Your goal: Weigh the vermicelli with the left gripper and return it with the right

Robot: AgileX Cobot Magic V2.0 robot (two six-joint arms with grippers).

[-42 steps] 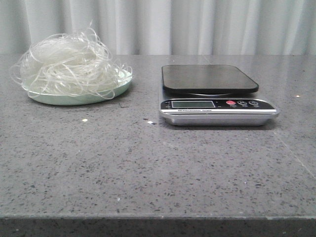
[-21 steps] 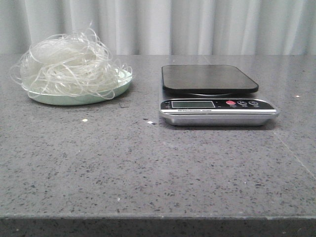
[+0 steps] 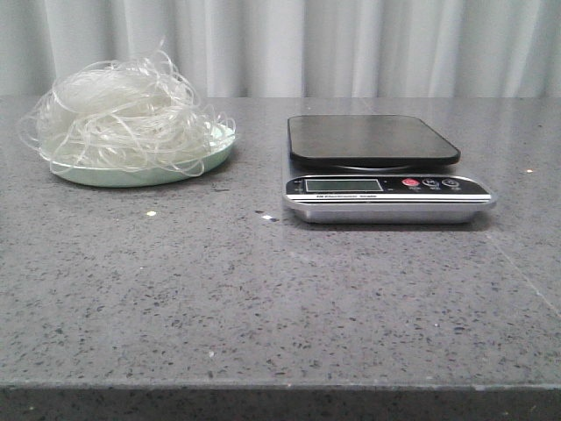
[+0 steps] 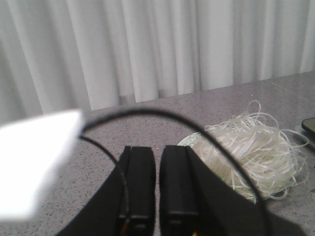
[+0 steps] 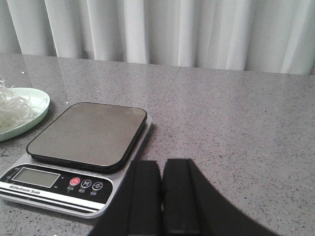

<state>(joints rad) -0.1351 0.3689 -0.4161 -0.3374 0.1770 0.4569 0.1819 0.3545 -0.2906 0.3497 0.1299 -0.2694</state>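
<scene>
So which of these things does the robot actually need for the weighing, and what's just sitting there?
Needed for the job:
- vermicelli
- pale green plate it lies on
- kitchen scale, pan bare
- left gripper, shut
- right gripper, shut

Just there:
- grey stone table
- white curtain behind

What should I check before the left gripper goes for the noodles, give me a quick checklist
1. Noodles piled on the green plate: ok.
2. Scale platform bare: ok.
3. Scale display reading: none, it looks blank.
4. Left gripper open for a grab: not ok, fingers nearly together.
5. Right gripper away from the platform, holding nothing: ok.
6. Cable looping in front of the left gripper, snag risk: cannot tell.
</scene>
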